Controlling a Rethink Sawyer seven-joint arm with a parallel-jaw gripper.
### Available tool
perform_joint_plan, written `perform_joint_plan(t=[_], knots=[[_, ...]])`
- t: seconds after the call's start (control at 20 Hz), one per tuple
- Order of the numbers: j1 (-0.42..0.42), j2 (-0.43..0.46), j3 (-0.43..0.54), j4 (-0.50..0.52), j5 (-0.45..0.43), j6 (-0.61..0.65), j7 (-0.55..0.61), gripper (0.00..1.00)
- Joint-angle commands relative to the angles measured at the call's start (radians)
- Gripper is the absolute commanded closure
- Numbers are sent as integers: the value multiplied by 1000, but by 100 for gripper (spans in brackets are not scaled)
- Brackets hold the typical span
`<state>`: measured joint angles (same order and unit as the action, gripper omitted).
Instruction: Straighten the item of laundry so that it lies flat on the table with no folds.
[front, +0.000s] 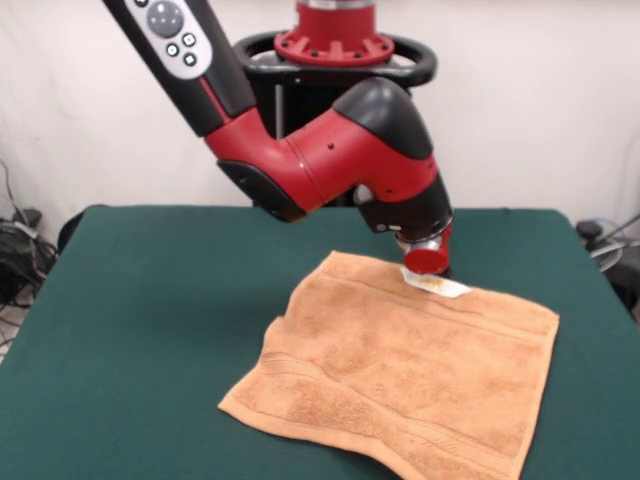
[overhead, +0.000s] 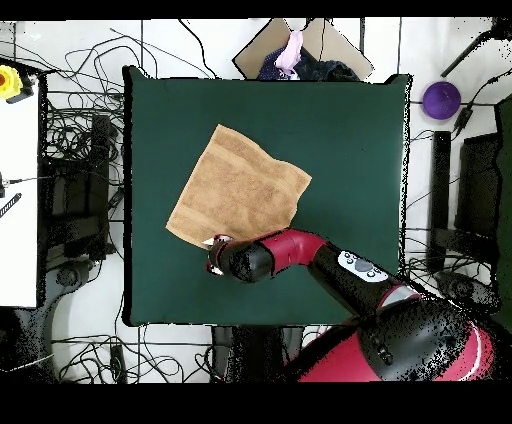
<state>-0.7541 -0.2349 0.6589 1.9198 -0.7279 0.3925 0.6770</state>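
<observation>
You'll find no readable writing, even on the white tag touching the gripper, whose fingers you can't make out. Only the overhead view shows you a purple ball off the table. The peach towel lies spread mid-table, woven bands showing, near corner slightly rumpled.

Even, bright, diffuse lighting from above. Soft shadow under arm on surface. Mild glare on arm's glossy shell. Front view slightly soft; towel texture readable.
</observation>
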Motion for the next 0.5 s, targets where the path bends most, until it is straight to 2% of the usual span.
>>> perform_joint_plan(t=[0.05, 0.5], knots=[[-40, 8, -196, -370, -155, 139, -78, 100], [5, -29, -192, -320, -124, 94, 19, 100]])
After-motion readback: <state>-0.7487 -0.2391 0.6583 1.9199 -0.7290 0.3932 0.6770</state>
